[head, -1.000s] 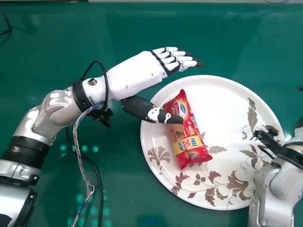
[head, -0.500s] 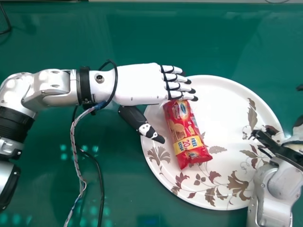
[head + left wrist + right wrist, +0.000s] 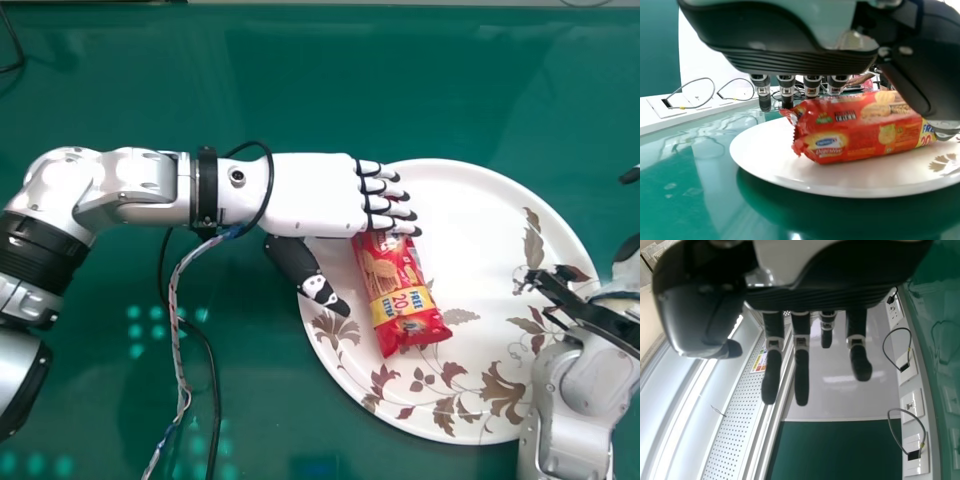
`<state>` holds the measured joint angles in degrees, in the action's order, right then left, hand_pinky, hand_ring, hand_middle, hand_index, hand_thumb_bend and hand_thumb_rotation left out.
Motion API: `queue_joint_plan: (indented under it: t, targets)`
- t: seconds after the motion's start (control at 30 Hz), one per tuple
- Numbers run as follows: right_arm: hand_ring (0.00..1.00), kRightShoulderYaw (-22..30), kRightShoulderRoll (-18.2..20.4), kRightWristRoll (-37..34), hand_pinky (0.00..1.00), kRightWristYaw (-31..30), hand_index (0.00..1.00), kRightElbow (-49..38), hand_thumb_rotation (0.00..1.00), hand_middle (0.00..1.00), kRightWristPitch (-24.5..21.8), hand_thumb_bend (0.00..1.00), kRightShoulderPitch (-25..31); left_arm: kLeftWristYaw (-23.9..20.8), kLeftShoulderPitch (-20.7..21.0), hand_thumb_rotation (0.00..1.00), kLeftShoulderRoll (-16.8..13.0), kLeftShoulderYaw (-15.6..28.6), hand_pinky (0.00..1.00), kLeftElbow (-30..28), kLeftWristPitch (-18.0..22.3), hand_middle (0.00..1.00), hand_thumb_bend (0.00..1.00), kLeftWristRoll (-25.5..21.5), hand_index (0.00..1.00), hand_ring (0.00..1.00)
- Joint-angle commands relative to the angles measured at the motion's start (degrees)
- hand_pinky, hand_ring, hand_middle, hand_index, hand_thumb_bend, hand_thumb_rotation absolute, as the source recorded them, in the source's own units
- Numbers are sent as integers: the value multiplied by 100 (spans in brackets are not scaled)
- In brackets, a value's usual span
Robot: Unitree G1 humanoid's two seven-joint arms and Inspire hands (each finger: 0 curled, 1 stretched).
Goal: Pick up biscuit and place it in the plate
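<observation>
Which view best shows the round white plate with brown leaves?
The head view: it looks down on most of the plate, though the red-wrapped biscuit packet and white left hand cover parts. The left wrist view catches it partly, from low down; the right wrist view faces a wall beyond the black right hand.

The left robot hand (image 3: 315, 197) has relaxed fingers.
</observation>
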<state>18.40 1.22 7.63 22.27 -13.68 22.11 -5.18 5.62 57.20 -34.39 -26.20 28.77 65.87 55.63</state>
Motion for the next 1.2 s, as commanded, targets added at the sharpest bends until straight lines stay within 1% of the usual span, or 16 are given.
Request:
queue_joint_plan:
  t: [0.0, 0.1, 0.33, 0.43, 0.5, 0.53, 0.57, 0.6, 0.63, 0.67, 0.7, 0.77, 0.87, 0.9, 1.1, 1.17]
  targets:
    - [43, 0, 11, 51, 15, 42, 30, 38, 0, 48, 52, 52, 51, 17, -31, 58, 83, -220, 100, -52, 51, 100, 100, 46, 100, 100]
    - [43, -13, 28, 85, 14, 69, 30, 38, 0, 48, 49, 52, 46, -86, -32, 58, 152, -286, 100, 23, 50, 100, 100, 31, 100, 100]
    - [43, -29, 27, 90, 16, 76, 30, 119, 0, 48, 129, 52, 44, -654, -63, 57, 251, -421, 100, -19, -39, 100, 95, 411, 100, 100]
    - [43, -39, 50, 83, 17, 95, 30, 98, 0, 48, 94, 52, 35, -709, -50, 48, 274, -516, 100, -98, -89, 100, 86, 531, 100, 100]
    - [43, -50, 57, 84, 17, 107, 30, 73, 0, 48, 63, 52, 37, -854, -48, 34, 277, -589, 100, -173, -132, 99, 73, 696, 100, 100]
    - [43, -53, 51, 89, 17, 107, 30, 68, 0, 48, 60, 52, 41, -937, -51, 18, 281, -620, 95, -183, -142, 94, 66, 757, 94, 97]
    - [43, -53, 43, 89, 17, 103, 30, 70, 0, 48, 69, 52, 43, -1027, -54, 9, 287, -650, 85, -184, -153, 86, 62, 820, 85, 91]
    - [43, -52, 34, 86, 17, 99, 30, 75, 0, 48, 84, 52, 43, -1094, -54, 5, 297, -680, 73, -179, -171, 77, 58, 863, 72, 82]
    - [43, -51, 31, 85, 16, 98, 30, 77, 0, 48, 93, 52, 43, -1155, -50, 2, 299, -709, 57, -174, -188, 61, 54, 897, 57, 61]
    - [43, -50, 26, 91, 16, 99, 30, 77, 0, 48, 96, 52, 45, -1235, -52, 1, 297, -745, 52, -206, -257, 56, 53, 976, 51, 54]
    - [43, -49, 25, 92, 15, 100, 30, 73, 0, 48, 96, 52, 46, -1340, -52, 0, 284, -789, 42, -258, -343, 49, 52, 1085, 50, 42]
    - [43, -47, 30, 78, 15, 99, 30, 52, 0, 48, 94, 52, 50, -1641, -39, 0, 265, -879, 30, -304, -467, 43, 51, 1300, 50, 29]
    - [43, -29, 26, 89, 14, 112, 30, 34, 0, 48, 99, 52, 58, -2017, -8, 0, 238, -986, 18, -310, -580, 41, 51, 1474, 49, 20]
    - [43, -28, 25, 83, 14, 106, 30, 21, 0, 48, 94, 52, 64, -2111, 1, 0, 226, -1012, 17, -317, -607, 41, 51, 1506, 48, 19]
    - [43, -26, 45, 8, 13, 82, 30, -25, 0, 48, 92, 52, 86, -2717, 6, 0, 156, -1071, 14, -426, -775, 42, 51, 1691, 48, 16]
    - [43, -29, 69, 17, 13, 101, 30, -55, 0, 48, 71, 52, 97, -2770, 4, 0, 111, -989, 15, -419, -744, 40, 50, 1554, 49, 17]
